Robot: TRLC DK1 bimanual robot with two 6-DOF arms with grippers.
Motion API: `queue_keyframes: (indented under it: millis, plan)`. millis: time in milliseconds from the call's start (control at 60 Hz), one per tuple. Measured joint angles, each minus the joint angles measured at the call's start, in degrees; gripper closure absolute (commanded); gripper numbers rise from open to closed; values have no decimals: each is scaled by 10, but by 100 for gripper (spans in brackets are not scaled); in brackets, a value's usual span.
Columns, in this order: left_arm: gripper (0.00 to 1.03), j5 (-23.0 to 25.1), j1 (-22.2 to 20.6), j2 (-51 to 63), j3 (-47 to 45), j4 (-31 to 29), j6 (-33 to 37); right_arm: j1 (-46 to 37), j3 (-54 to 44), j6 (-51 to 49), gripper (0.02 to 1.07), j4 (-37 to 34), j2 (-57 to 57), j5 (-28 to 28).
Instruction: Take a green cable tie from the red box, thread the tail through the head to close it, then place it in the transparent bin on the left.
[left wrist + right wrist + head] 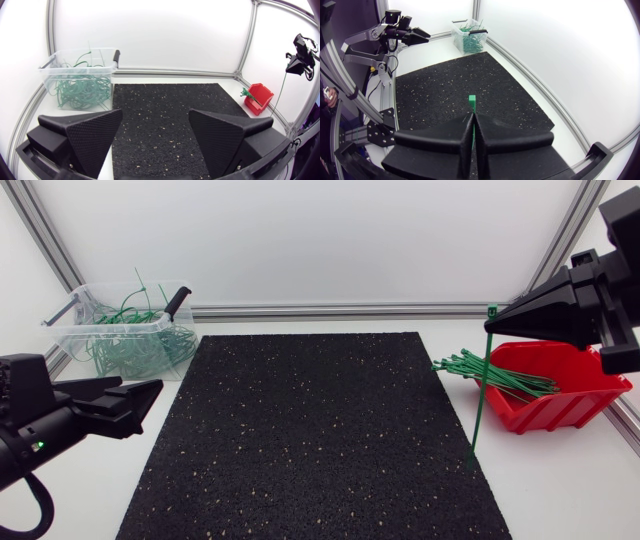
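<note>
One green cable tie (481, 385) hangs down from the right pincer (508, 316). The pincer's two fingers are pressed together on the tie just under its square head, and the head sticks out past the tips. The tie's long tail points down. Its low end is by the right edge of the one black mat (310, 430). I cannot tell if it touches the mat.

Just right of the hanging tie sits the one red box (560, 412). A bunch of green ties (495, 373) lies in it, too many to count, and their ends poke out over its left side.

Far off at the left is the one clear bin (75, 340), with a heap of looped ties (135, 345) inside.

The left pincer (155, 125) is at the near left, low over the white tabletop (560, 490). Its two fingers are wide apart and hold nothing.
</note>
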Motion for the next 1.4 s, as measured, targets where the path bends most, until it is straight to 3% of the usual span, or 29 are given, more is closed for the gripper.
queue_keyframes:
  millis: [133, 267, 467, 683, 983, 1400]
  plan:
    - [12, 2, -40, 45, 39, -27, 5, 23, 0, 16, 101, -3, 26, -17]
    - [12, 16, -81, 94, 78, -57, 68, 43, 0, 30, 101, -4, 47, -30]
    - [12, 126, -89, 156, 108, -62, 97, 82, -1, 52, 101, -1, 64, -48]
    - [12, 203, -112, 188, 110, 3, 99, 125, -26, 84, 101, 33, 67, -64]
    - [12, 246, -195, 247, 122, 47, 99, 168, -56, 112, 101, 82, 108, -98]
    - [12, 317, -211, 315, 137, 89, 99, 196, -72, 132, 101, 140, 192, -164]
